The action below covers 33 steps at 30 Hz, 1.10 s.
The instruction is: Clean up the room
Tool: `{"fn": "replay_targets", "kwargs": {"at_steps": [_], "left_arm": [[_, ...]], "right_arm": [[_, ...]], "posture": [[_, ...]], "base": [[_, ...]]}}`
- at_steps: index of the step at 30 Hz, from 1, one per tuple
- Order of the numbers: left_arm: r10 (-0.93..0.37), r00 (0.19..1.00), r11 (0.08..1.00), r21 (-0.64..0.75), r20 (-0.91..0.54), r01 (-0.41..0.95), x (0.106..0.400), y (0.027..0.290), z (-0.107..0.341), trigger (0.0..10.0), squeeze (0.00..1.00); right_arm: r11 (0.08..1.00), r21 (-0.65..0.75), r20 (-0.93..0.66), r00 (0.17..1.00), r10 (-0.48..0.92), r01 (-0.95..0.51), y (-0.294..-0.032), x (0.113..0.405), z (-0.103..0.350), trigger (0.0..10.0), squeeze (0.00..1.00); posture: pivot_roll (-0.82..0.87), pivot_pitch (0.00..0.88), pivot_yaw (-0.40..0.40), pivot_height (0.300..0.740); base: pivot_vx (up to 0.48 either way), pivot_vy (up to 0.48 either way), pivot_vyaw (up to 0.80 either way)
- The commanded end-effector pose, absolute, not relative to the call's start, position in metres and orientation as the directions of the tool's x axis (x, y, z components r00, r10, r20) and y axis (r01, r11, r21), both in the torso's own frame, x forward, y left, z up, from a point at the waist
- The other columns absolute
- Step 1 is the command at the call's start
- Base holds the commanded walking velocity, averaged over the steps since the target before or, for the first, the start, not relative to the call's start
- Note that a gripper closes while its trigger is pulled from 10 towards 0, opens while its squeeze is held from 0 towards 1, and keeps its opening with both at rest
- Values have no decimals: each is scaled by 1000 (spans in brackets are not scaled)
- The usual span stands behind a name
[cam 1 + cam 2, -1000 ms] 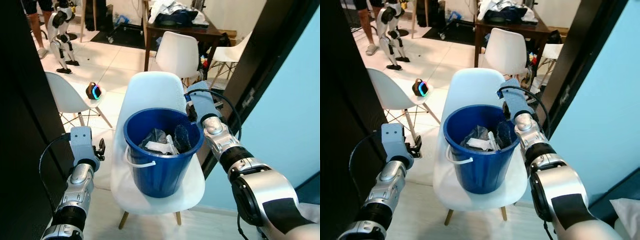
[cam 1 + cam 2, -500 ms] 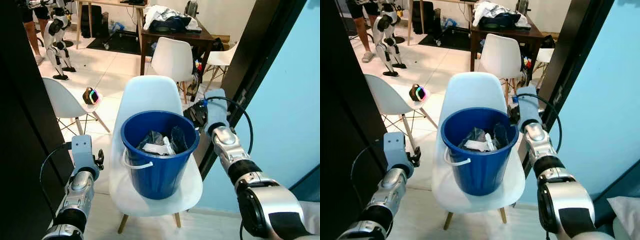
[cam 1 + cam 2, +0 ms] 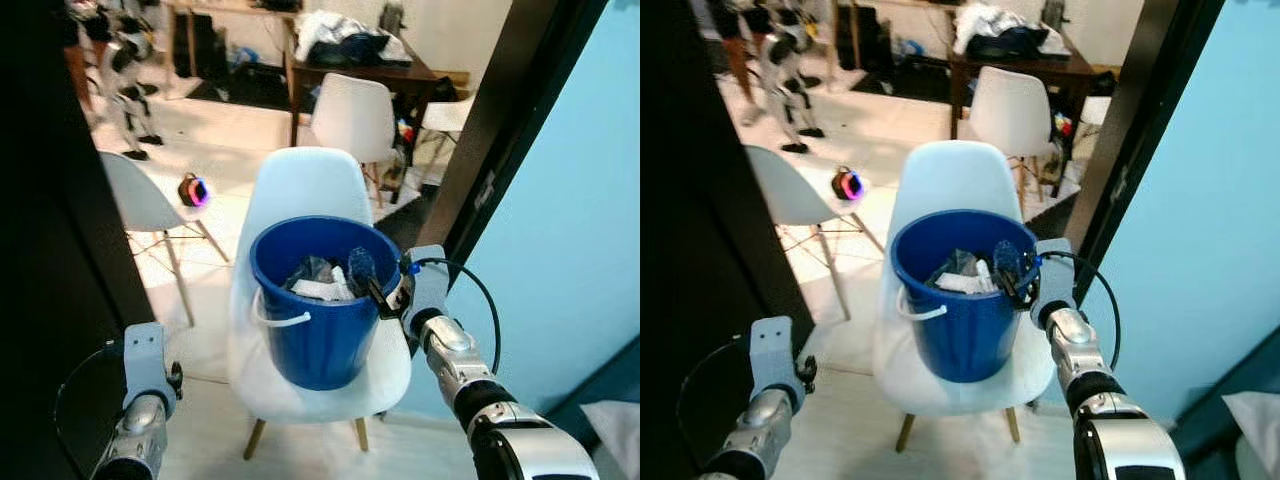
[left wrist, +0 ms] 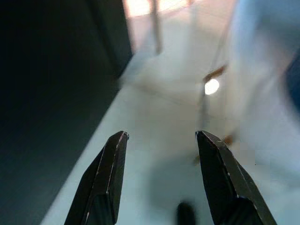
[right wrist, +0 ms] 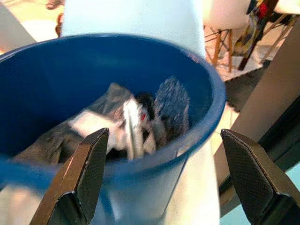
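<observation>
A round blue plastic bucket [image 3: 325, 300] with crumpled rubbish stands on the white moulded chair [image 3: 300, 190]. The right end effector [image 5: 164, 180], fingers wide apart, is near its rim. The left end effector [image 4: 161, 180] hangs low, fingers apart.

Blue bucket [image 3: 325, 305] stands upright on the white chair [image 3: 300, 190] at my 12 o'clock. It holds crumpled grey and white trash [image 3: 318, 281]. White handle hangs down.
</observation>
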<state>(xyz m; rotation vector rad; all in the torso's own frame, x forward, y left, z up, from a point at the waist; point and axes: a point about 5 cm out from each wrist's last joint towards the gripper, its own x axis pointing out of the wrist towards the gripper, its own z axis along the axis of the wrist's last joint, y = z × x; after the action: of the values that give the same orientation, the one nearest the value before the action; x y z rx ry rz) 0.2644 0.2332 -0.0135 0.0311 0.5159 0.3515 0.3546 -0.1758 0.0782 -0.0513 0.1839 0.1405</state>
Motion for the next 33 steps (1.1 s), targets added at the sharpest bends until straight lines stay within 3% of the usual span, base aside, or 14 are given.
{"fn": "replay_targets", "kwargs": {"at_steps": [1,11,18,21,24,33], "left_arm": [[341,767,939,149,-543,-311,250,234,-28,10000,0],[338,670,940,200,-660,-278,215,229,-56,10000,0],[332,660,942,203,-674,-266,209,229,-60,10000,0],[323,647,945,206,-691,-252,204,229,-63,10000,0],[321,642,946,207,-697,-248,202,229,-64,10000,0],[256,625,966,181,-737,-182,192,219,-73,10000,0]], "right_arm": [[995,-41,-284,956,75,-91,-190,340,56,10000,0],[992,69,-533,845,-51,103,-219,275,-14,10000,0],[981,83,-556,825,-99,173,-228,266,-20,10000,0],[963,43,-643,745,-178,267,-243,245,-35,10000,0],[954,40,-670,717,-195,297,-246,237,-39,10000,0],[949,-25,-768,602,-220,315,-246,204,-62,10000,0]], "posture": [[21,0,-68,740],[20,0,-67,740],[15,0,-66,740],[12,0,-68,740],[12,0,-70,740],[6,0,-73,740]], "base": [[-345,0,0],[-343,0,0],[-334,0,0],[-289,0,-763],[-254,0,-763],[-27,0,-765]]}}
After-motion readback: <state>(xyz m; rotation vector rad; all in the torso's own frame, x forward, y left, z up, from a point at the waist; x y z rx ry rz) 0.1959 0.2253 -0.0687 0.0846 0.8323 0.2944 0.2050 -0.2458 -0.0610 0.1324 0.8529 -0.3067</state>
